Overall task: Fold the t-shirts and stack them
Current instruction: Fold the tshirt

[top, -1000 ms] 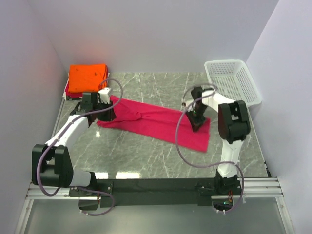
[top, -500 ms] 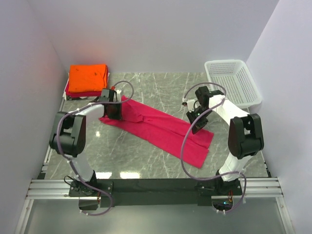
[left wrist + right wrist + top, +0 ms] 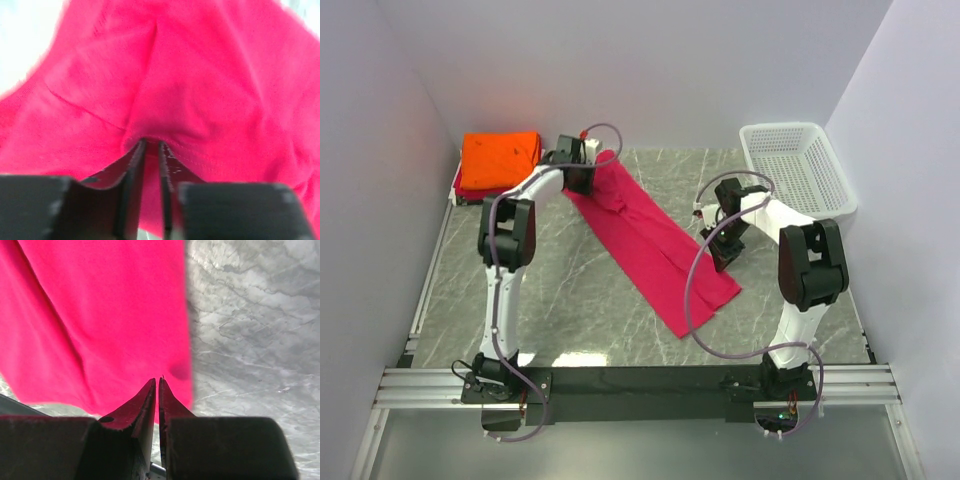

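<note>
Nearest, the pink tee (image 3: 650, 235) ends in a loose corner on the table (image 3: 580, 290), and from there it runs as a long narrow band slanting away to the far left. Partway up its right edge the right gripper (image 3: 157, 382) is shut and empty just over the cloth (its wrist view shows the tips meeting just inside the hem, with bare marble to the right). At the far end the left gripper (image 3: 150, 146) is holding a bunched fold of the same tee, close beside the stack. The step looks like swinging the far end round to lay the tee straight. To do it well, the left grip should hold firm, the cloth should be lightly taut so no wrinkle gets trapped, and the tee should lie straight before that grip lets go. Beyond, at far left, the orange tee (image 3: 500, 157) lies folded on a red tee (image 3: 470, 190); the basket (image 3: 798, 170) sits far right.
</note>
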Robot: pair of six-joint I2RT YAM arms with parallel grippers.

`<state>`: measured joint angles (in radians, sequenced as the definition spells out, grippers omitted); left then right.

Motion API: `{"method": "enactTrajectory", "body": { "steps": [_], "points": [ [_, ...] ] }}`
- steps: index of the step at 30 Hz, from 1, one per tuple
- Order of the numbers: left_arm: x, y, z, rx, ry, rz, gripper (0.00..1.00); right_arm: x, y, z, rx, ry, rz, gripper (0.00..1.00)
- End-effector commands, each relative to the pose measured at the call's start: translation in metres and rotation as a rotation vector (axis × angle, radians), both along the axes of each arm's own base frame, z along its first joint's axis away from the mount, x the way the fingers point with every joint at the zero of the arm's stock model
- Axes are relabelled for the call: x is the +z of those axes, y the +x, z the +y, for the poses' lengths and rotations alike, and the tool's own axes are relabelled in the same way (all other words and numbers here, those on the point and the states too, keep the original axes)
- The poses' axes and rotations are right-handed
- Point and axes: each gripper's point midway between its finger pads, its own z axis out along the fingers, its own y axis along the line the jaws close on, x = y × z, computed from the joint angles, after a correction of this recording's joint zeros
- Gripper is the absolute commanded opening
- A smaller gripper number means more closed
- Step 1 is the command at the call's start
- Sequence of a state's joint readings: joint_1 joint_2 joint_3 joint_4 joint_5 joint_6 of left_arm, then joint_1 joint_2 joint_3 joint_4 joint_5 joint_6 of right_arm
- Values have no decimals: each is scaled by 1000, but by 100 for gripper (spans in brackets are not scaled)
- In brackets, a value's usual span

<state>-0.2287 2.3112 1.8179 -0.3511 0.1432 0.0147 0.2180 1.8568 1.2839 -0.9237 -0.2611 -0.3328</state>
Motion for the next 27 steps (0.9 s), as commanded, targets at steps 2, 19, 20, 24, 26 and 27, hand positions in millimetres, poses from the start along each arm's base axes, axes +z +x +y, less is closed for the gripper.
{"method": "enactTrajectory", "body": {
  "steps": [2, 19, 20, 24, 26, 27],
  "points": [
    [0, 28, -15, -162, 18, 4, 32, -5, 10, 12, 2, 27, 5, 13],
    [118, -32, -7, -135, -203, -156, 44, -34, -69, 75, 113, 107, 234, 13],
    [114, -39, -7, -131, -206, -135, 43, -32, -78, 80, 122, 121, 251, 13],
    [96, -63, -11, -102, -250, -31, 38, -18, -126, 113, 258, 208, 327, 13],
    [87, -69, -19, -107, -275, 9, 37, 0, -141, 132, 315, 313, 362, 15],
    [78, -72, -27, -116, -273, 35, 37, 5, -148, 139, 348, 341, 376, 16]
  ]
}}
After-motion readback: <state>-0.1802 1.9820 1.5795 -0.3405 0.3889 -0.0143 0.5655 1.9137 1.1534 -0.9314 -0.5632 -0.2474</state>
